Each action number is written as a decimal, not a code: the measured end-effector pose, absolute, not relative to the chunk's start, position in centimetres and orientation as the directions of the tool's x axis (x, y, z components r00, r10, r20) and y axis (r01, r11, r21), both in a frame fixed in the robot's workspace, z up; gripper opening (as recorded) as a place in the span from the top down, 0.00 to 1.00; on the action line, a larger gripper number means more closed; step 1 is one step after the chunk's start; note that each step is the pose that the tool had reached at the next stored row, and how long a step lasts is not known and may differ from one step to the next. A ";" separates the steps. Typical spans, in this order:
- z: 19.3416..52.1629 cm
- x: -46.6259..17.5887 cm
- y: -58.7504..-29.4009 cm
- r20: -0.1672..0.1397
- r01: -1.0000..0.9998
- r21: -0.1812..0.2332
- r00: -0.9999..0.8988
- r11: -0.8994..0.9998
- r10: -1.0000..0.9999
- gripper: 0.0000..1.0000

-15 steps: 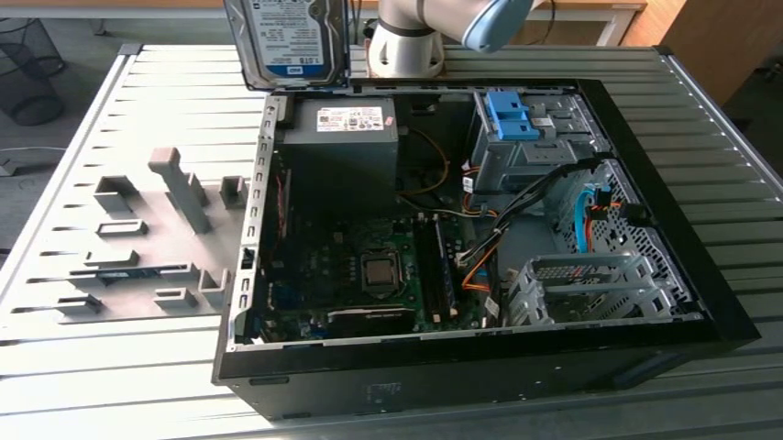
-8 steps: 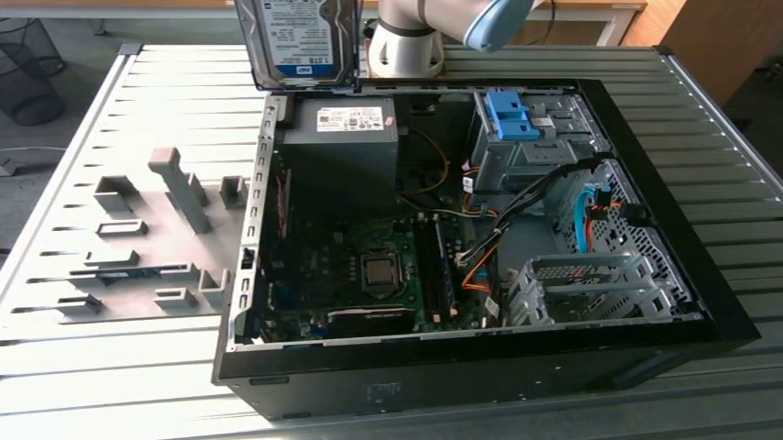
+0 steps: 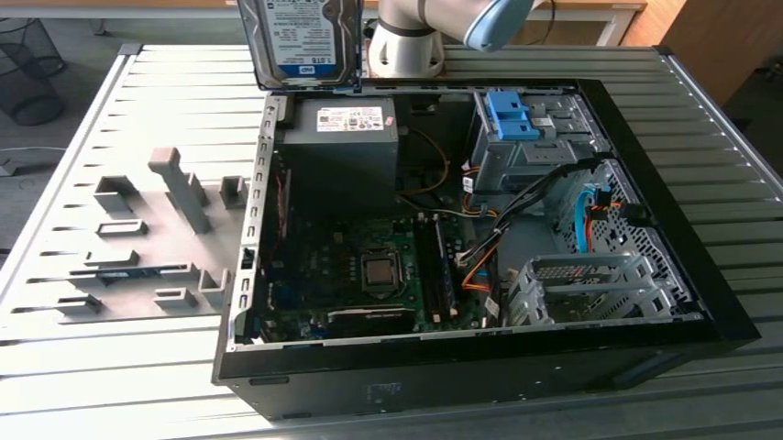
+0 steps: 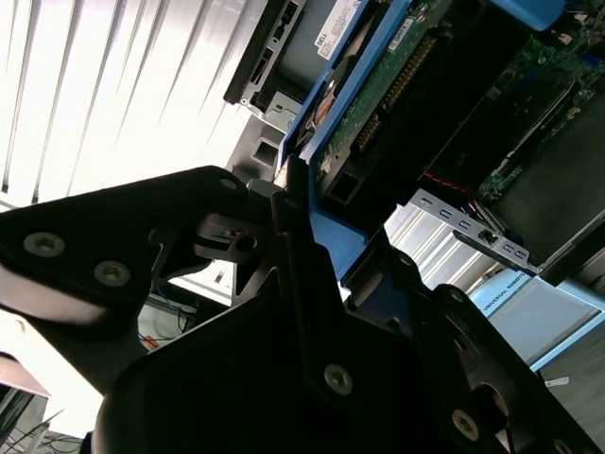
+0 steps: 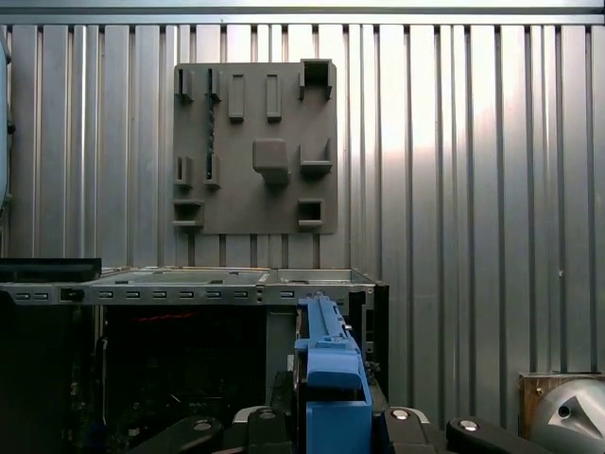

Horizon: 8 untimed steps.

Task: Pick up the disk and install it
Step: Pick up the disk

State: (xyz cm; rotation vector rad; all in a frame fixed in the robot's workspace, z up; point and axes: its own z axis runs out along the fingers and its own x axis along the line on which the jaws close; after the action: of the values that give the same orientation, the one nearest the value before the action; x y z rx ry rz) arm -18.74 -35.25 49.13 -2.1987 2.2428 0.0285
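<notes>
One black metal computer tower case (image 3: 703, 275), open on its side; one silver rectangular metal disk in a bright blue plastic carrier (image 3: 303, 37); one dark boxy power supply (image 3: 343, 160); one blue plastic bracket (image 3: 508, 115); one grey moulded fixture board (image 3: 147, 229); one slatted metal counter (image 3: 123, 367); one pale robot arm (image 3: 410, 41); one black wire basket (image 3: 27, 69).

An open computer case (image 3: 465, 376) lies on a slatted table (image 3: 98, 376), the arm base (image 3: 404, 50) standing behind it. The disk (image 3: 303, 41) hangs upright over the case's far edge, clamped in the gripper (image 5: 328, 418). A fixture plate (image 3: 159, 252) lies beside the case at the exterior view's left. Inside, the power supply (image 3: 340, 151) sits far left, the motherboard (image 3: 355, 275) before it, a drive bay (image 3: 520, 151) far right and a drive cage (image 3: 588, 289) near right.
</notes>
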 end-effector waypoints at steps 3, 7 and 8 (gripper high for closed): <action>49.1 -18.7 -35.2 -0.013 -1.000 0.013 -0.020 0.020 -1.000 0.64; 49.1 -18.7 -35.2 -0.013 -1.000 0.013 -0.020 0.020 -1.000 0.64; 49.1 -18.7 -35.2 -0.013 -1.000 0.012 -0.020 0.020 -1.000 0.64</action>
State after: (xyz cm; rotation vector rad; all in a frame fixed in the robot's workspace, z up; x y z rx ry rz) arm -18.73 -35.25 49.13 -2.1987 2.2428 0.0285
